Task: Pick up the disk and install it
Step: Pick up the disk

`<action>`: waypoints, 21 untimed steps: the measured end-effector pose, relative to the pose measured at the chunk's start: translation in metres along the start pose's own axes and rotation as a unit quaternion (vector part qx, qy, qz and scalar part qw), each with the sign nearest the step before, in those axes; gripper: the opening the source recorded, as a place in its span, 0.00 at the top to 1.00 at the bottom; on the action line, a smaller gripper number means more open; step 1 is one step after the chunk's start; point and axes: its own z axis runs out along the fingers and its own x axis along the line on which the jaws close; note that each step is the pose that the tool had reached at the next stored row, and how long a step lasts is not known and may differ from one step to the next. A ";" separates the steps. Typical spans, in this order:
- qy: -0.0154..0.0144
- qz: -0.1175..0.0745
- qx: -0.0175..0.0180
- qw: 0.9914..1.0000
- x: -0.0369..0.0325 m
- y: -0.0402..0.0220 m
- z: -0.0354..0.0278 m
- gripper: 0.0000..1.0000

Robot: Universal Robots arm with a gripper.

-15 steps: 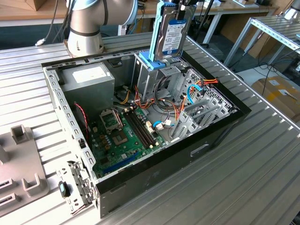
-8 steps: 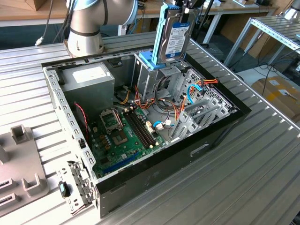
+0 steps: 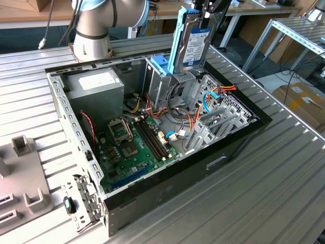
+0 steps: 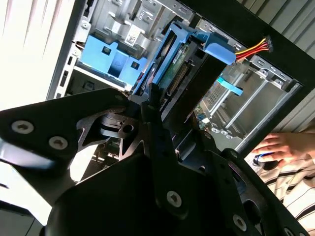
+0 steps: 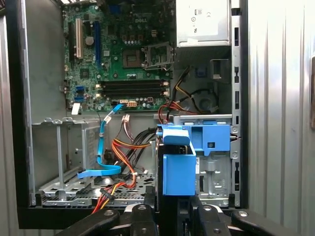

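The black gripper [image 3: 207,10] is clamped on the top end of the silver-grey hard disk [image 3: 193,43] framed in light-blue plastic. The disk hangs below it, long axis nearly upright, with its lower end just above the metal drive cage [image 3: 157,89] inside the open computer case [image 3: 167,188].

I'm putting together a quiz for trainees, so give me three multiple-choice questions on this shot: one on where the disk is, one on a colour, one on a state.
1. Where is the disk?
A flat on the table
B upright over the drive cage
C on the motherboard

2. What colour is the disk's carrier rail?
A light blue
B red
C yellow

3. The computer case is:
A closed
B upside down
C open

Answers:
1 B, the gripper holds it on end above the cage.
2 A, a light-blue strip runs along its edge.
3 C, the green motherboard lies exposed.
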 end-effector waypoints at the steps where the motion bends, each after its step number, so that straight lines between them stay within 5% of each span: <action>1: 0.000 0.000 0.000 1.000 0.0018 -0.0001 0.0001 0.65; 21: 0.001 0.000 0.000 1.000 0.0465 -0.0021 0.0034 0.65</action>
